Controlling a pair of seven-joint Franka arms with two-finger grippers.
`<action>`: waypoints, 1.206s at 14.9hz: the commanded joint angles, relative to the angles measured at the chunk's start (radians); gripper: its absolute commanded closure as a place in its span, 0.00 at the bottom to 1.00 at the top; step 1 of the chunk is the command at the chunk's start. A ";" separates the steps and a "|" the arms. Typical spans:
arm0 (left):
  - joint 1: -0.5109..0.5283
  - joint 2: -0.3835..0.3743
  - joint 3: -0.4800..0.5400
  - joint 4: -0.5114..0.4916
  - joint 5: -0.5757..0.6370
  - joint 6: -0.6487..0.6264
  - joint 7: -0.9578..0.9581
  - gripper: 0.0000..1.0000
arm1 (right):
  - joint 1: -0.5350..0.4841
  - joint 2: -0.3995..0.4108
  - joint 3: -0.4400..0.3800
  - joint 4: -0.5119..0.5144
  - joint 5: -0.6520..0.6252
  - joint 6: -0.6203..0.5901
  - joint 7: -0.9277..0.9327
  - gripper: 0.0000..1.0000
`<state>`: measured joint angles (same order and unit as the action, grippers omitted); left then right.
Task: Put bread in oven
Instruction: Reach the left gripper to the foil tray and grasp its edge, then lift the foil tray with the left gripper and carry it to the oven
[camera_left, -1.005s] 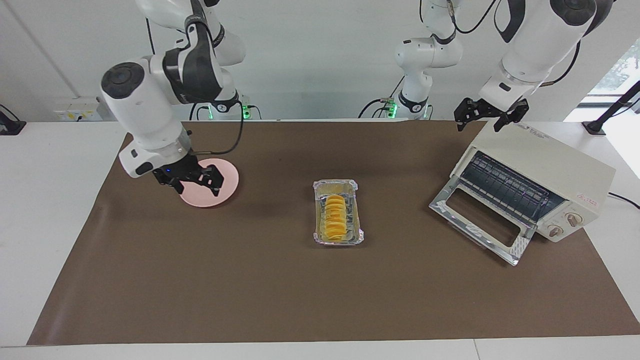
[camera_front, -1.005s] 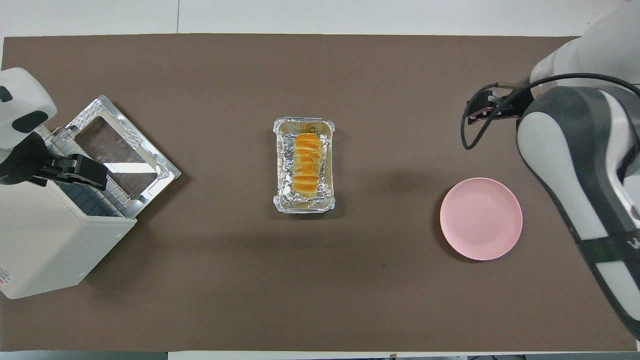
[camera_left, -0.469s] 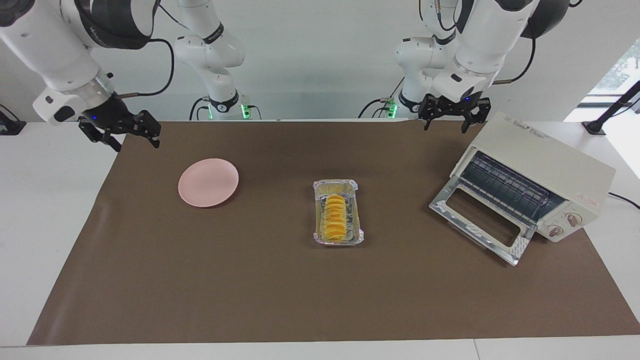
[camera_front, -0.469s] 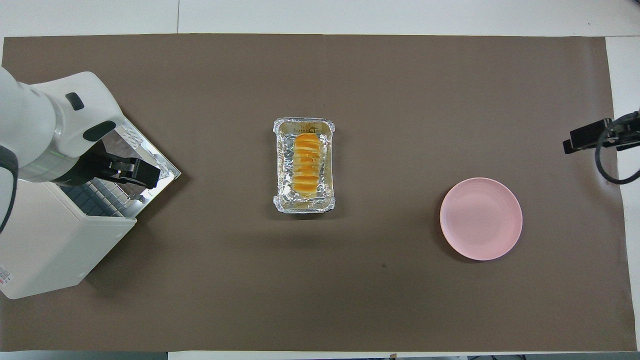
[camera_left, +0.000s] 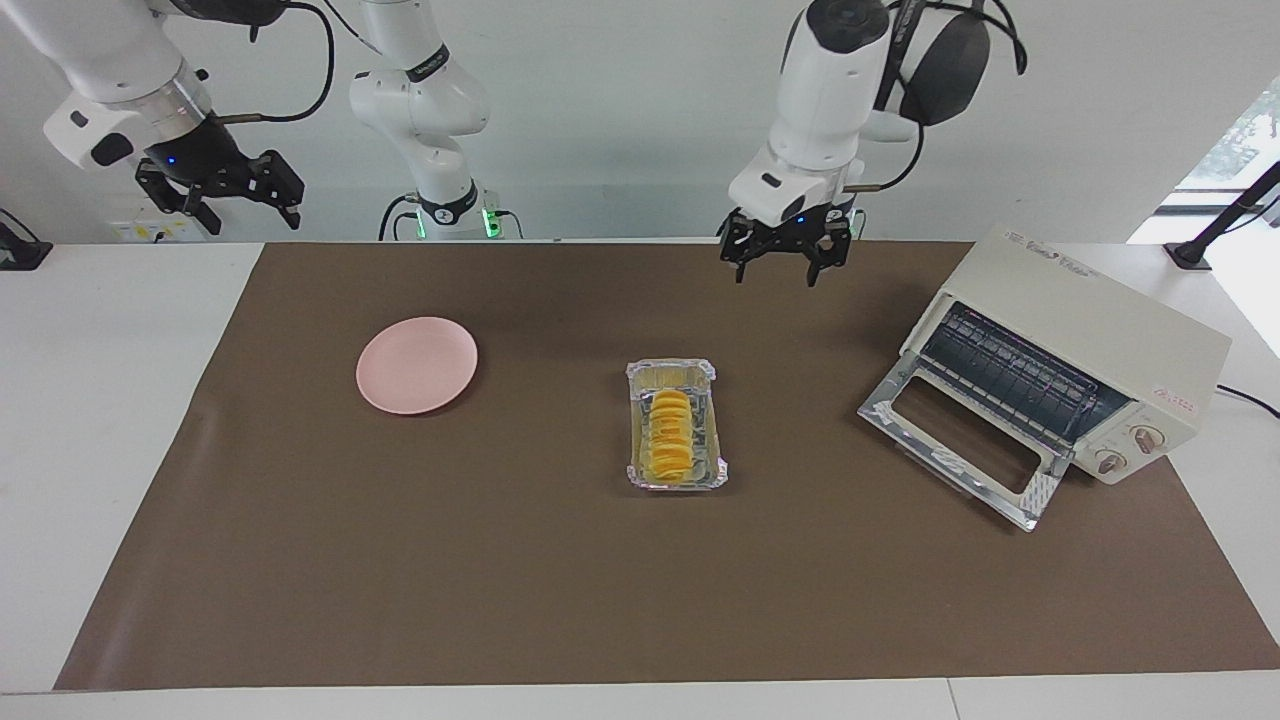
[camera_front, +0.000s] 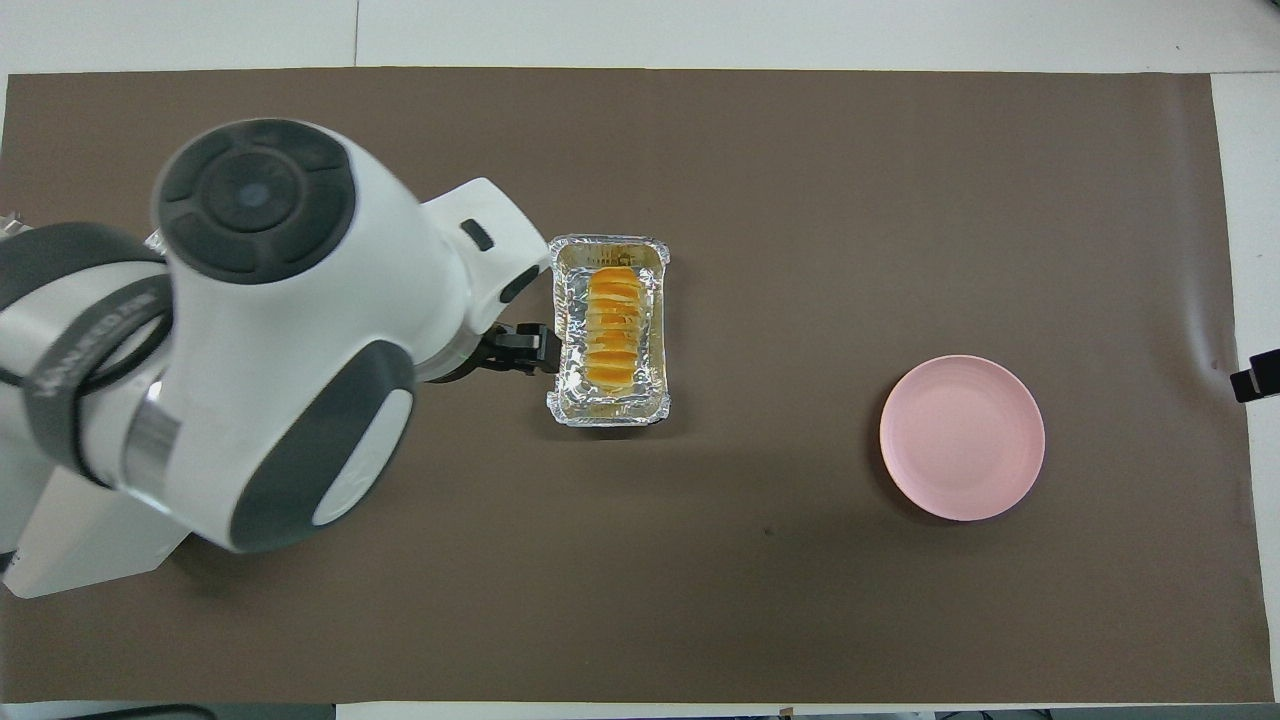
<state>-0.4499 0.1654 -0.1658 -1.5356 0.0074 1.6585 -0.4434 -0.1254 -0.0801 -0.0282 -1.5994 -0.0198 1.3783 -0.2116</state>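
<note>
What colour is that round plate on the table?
The plate is plain pale pink; the overhead view shows it best.

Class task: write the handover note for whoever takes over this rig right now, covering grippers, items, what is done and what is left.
Left gripper: open, empty, raised over the mat between oven and foil tray.
Right gripper: open, empty, waiting off the mat's corner.
Bread: in the foil tray mid-table.
Oven: door down, rack empty.
Done: door open.
Left: grasp bread, place on rack.
</note>
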 joint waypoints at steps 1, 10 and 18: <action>-0.087 0.274 0.018 0.270 0.017 -0.013 -0.122 0.00 | -0.020 -0.013 0.013 -0.027 -0.011 0.010 -0.014 0.00; -0.223 0.451 0.022 0.218 0.118 0.253 -0.366 0.00 | -0.030 -0.009 0.013 -0.021 -0.037 0.028 -0.012 0.00; -0.220 0.454 0.034 0.100 0.135 0.340 -0.373 0.24 | -0.037 -0.007 0.014 -0.019 -0.038 0.054 -0.015 0.00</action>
<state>-0.6622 0.6288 -0.1464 -1.3959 0.1244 1.9592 -0.7982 -0.1421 -0.0801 -0.0286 -1.6046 -0.0453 1.4145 -0.2116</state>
